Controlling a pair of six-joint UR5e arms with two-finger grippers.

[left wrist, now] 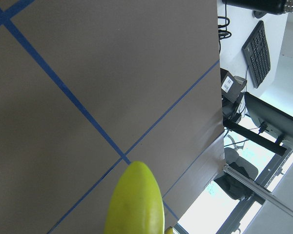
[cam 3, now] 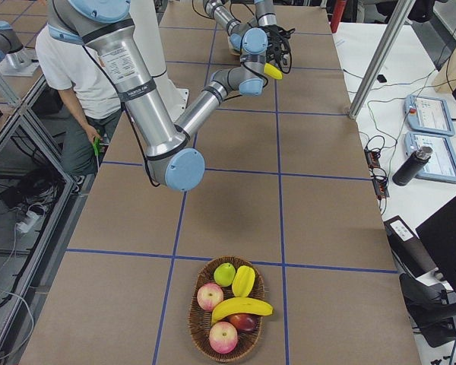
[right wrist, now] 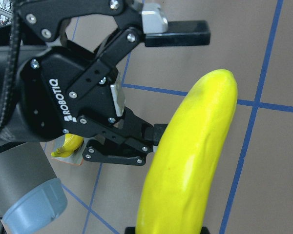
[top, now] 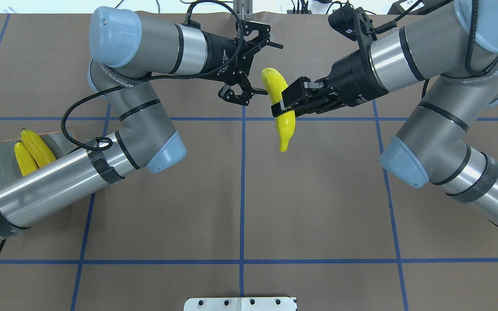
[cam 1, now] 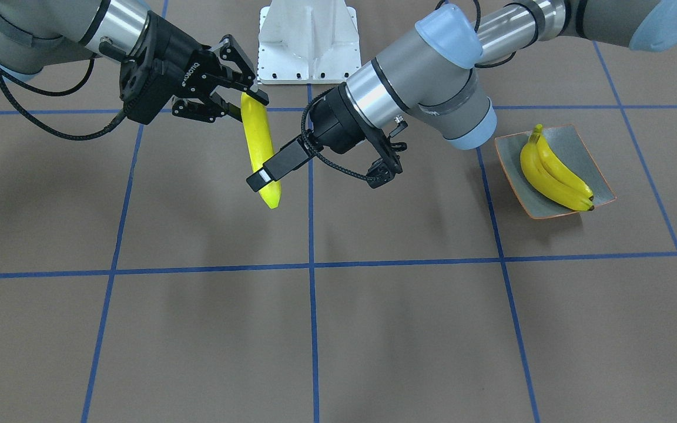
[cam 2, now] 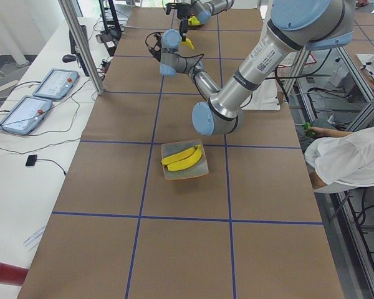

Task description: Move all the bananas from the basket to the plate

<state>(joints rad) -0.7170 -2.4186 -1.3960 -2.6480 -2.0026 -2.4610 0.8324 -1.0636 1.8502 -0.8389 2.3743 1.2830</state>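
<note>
Two bananas lie on the plate at the table's left end, the basket at its right end; a third banana hangs above mid-table.

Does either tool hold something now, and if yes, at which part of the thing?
The right tool holds a banana, clamped near its middle in the overhead view, both ends free. The left tool is open by it, holding nothing.

— What sort of place is this?
— A robotics lab. Two industrial arms stand at a tabletop gridded with blue tape. Teach pendants, cables and a keyboard sit on white side benches beside aluminium posts.
</note>
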